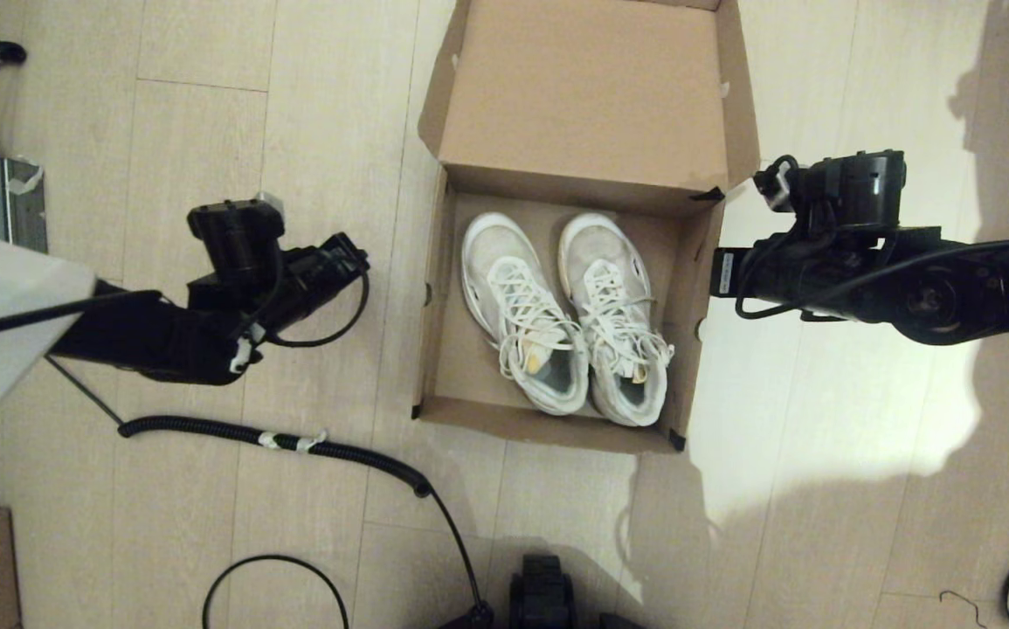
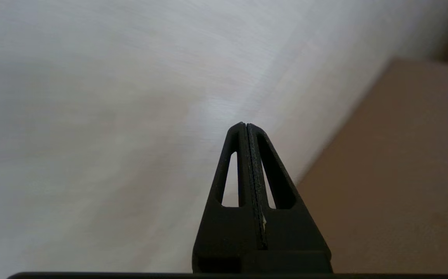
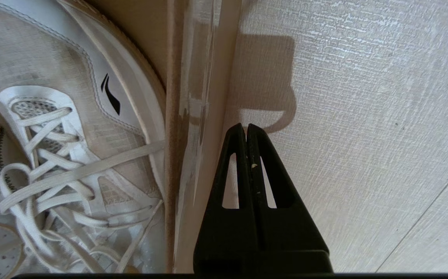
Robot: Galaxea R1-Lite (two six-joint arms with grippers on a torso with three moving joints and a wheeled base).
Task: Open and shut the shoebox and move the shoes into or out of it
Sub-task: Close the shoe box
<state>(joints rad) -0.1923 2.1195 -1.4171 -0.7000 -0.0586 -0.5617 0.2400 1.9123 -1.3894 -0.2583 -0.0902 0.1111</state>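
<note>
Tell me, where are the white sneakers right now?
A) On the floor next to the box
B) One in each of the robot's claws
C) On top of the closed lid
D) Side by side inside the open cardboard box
D: the shoes lie side by side within the walls of the shoebox, its lid folded back, while the left gripper and right gripper are shut on nothing outside it.

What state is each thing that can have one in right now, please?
shoebox: open, lid flap folded back.
shoes: both inside the shoebox, side by side, laced.
left gripper: shut, empty, over the floor left of the shoebox.
right gripper: shut, empty, just outside the shoebox's right wall.
</note>
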